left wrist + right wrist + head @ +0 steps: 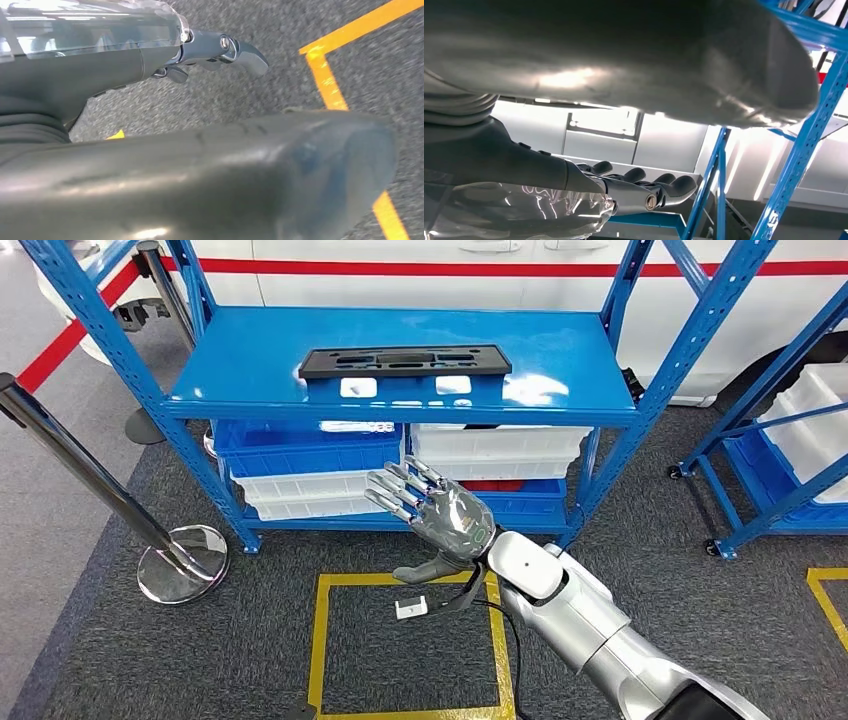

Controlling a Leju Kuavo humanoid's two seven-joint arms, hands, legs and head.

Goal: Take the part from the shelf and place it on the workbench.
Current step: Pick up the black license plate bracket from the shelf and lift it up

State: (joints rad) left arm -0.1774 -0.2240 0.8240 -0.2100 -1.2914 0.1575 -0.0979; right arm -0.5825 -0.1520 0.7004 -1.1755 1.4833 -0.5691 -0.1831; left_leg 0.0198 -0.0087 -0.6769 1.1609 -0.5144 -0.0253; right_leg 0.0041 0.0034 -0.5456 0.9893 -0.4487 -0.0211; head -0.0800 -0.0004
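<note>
Head view shows the part (404, 362), a flat black tray-like piece with several cut-out slots, lying flat on the top board of the blue shelf (250, 365), near its middle and a little back from the front edge, with two bright reflections just in front of it. Below and in front of that board the right hand (435, 508) is raised at the end of its silver arm, palm open, its fingers (400, 490) spread and pointing up toward the shelf's front edge; it holds nothing and is well apart from the part. On the shelf's lower level sit a blue bin (300, 445) and white bins (495, 452), stacked side by side. A chrome stanchion (185, 560) stands on the grey carpet to the left of the shelf, and yellow tape (320, 640) marks a square on the floor beneath the arm, with the right hand's small white wrist camera showing above it. A second blue rack with white bins (815, 420) stands to the right. Right wrist view shows the same hand's dark fingers (644, 180) extended and empty beside a blue upright. Left wrist view shows the left hand (210, 50) hanging over the carpet and yellow tape, its fingers loosely apart and gripping nothing.
</note>
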